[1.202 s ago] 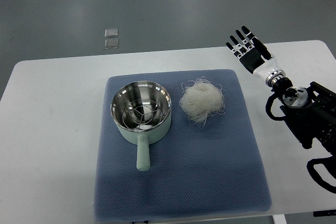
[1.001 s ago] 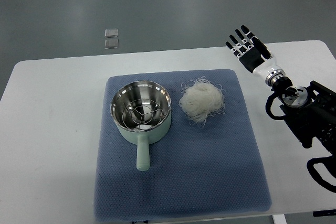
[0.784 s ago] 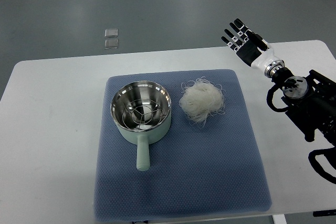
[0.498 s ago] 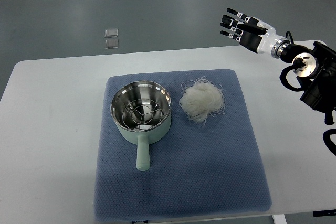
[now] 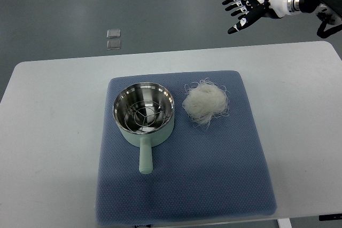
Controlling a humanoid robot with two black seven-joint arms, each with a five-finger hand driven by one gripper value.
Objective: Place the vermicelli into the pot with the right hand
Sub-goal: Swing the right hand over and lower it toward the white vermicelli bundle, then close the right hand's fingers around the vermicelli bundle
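Observation:
A loose white nest of vermicelli point(image 5: 205, 102) lies on the blue mat point(image 5: 184, 185), just right of a pale green pot point(image 5: 144, 115) with a steel inside, a wire rack in it and its handle pointing toward me. My right hand point(image 5: 241, 9) is raised high at the top right, beyond the table's far edge, its fingers spread and holding nothing. It is well up and to the right of the vermicelli. The left arm does not show.
The mat lies in the middle of a white table point(image 5: 48, 132). Two small clear squares point(image 5: 113, 39) lie on the grey floor behind the table.
The right arm has swung up and back from the table's right side to the top right corner. The hand has turned sideways with its fingers still spread. Pot and vermicelli have not moved.

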